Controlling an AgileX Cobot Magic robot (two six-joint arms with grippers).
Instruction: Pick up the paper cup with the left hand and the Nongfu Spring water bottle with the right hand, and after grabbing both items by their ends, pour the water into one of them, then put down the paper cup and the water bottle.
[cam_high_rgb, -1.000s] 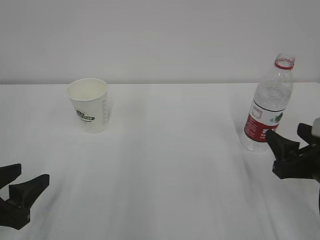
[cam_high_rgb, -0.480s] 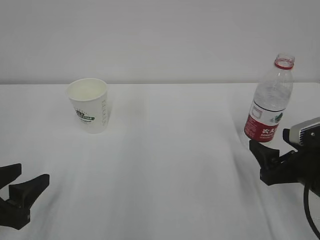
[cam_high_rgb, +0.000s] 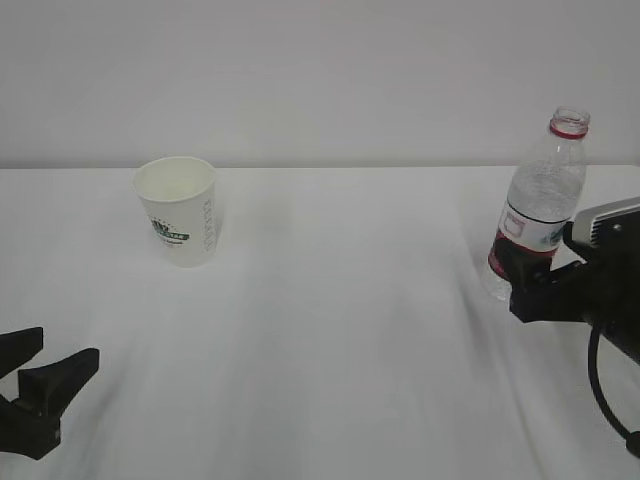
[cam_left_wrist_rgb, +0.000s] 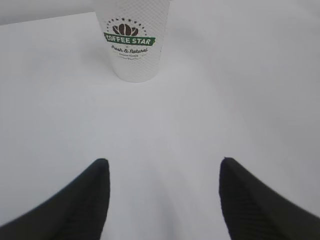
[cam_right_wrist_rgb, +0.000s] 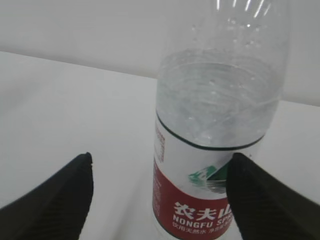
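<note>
The white paper cup (cam_high_rgb: 180, 210) with a green-black logo stands upright at the back left; in the left wrist view the cup (cam_left_wrist_rgb: 132, 45) is far ahead of my fingers. My left gripper (cam_high_rgb: 40, 385) (cam_left_wrist_rgb: 163, 161) rests low near the front left corner, open and empty. At the right stands the uncapped Nongfu Spring water bottle (cam_high_rgb: 540, 200) (cam_right_wrist_rgb: 215, 150), with clear water inside. My right gripper (cam_high_rgb: 515, 275) (cam_right_wrist_rgb: 161, 156) is open around the bottle's lower label. Its right finger is against the label and its left finger is well clear.
A white table (cam_high_rgb: 340, 320) runs back to a plain white wall (cam_high_rgb: 300, 80). A black cable (cam_high_rgb: 600, 395) hangs from the right arm at the right edge.
My right gripper has dipped slightly and moved in toward the bottle, so its fingers now flank the label, and its jaws have widened. The left gripper, cup and bottle have not moved.
</note>
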